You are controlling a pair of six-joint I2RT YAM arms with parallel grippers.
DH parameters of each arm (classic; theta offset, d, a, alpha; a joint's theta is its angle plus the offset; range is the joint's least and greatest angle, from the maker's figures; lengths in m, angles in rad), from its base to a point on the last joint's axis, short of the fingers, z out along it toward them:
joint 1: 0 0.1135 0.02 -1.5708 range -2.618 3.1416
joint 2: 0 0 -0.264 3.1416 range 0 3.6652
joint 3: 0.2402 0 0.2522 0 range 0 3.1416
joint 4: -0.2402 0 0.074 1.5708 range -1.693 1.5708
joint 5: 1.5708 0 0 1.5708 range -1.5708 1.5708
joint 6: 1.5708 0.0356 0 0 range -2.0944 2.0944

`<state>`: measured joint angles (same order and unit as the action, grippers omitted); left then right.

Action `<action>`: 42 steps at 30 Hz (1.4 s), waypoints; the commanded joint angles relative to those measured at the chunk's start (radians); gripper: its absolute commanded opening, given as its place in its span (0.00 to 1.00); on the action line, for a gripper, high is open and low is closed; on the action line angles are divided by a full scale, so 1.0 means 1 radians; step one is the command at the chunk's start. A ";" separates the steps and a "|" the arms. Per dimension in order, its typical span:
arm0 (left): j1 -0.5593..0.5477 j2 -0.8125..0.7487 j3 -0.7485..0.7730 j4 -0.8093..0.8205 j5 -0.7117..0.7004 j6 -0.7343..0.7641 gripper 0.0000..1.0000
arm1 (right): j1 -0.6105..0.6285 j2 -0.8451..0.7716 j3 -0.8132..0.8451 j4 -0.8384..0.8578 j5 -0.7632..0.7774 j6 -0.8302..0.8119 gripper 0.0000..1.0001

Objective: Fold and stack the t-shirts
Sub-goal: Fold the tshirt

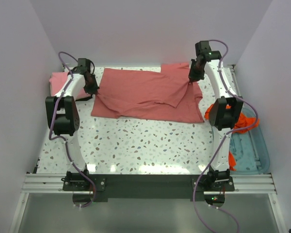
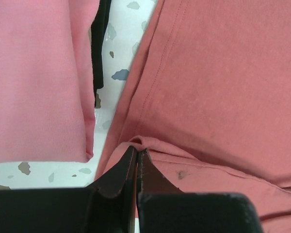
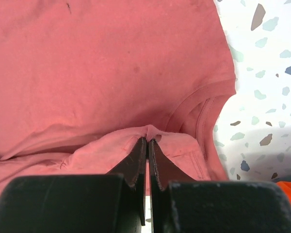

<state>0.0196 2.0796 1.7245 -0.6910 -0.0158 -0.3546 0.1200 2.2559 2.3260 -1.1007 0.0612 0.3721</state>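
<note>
My left tool point(image 2: 137, 151) is pinched almost fully closed, its two tips pressed together on a small ridge of cloth at the edge of the rose-red shirt point(image 2: 208, 82). My right tool point(image 3: 148, 141) is the same: the tips nearly meet on a puckered nip of that shirt, just beside the collar band. So I hold one garment at two points, one toward each side.

The shirt lies spread across the far half of the counter point(image 1: 150, 145). It is mostly flat, with a flap doubled over near its right end. The lighter pink shirt point(image 2: 34, 77) lies just beside my left tool at the far left corner, with a strip of bare counter between it and the rose one. The orange shirt point(image 1: 240, 121) is heaped at the right, spilling over the blue tray point(image 1: 254, 155).

I judge the step in hand to be a fold of the rose-red shirt. To do it well I should:

- Lift both tools together and level, only high enough to clear the cloth beneath.
- Carry the held edge over in parallel so the crease runs straight.
- Keep gentle tension between the two nips, because so thin a pinch could slip if I pull them apart too hard.
- Let go only when the edge lies flat.
</note>
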 commanded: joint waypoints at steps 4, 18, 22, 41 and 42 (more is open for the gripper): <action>0.011 -0.007 0.052 0.001 -0.013 0.006 0.00 | -0.016 -0.033 0.067 -0.008 -0.006 -0.013 0.00; 0.010 0.031 0.102 0.015 0.003 -0.011 0.01 | -0.026 -0.010 0.078 0.007 -0.030 -0.002 0.00; 0.011 0.042 0.112 0.015 0.036 -0.010 0.61 | -0.026 0.010 0.105 0.006 -0.058 -0.001 0.33; 0.008 -0.355 -0.489 0.197 -0.038 0.049 0.81 | -0.026 -0.435 -0.692 0.176 -0.050 -0.070 0.75; 0.009 -0.352 -0.493 0.206 -0.039 0.049 0.80 | -0.026 -0.434 -0.700 0.183 -0.054 -0.067 0.74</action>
<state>0.0196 1.7515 1.2545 -0.5629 -0.0311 -0.3351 0.0971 1.8641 1.6611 -0.9993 0.0124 0.3218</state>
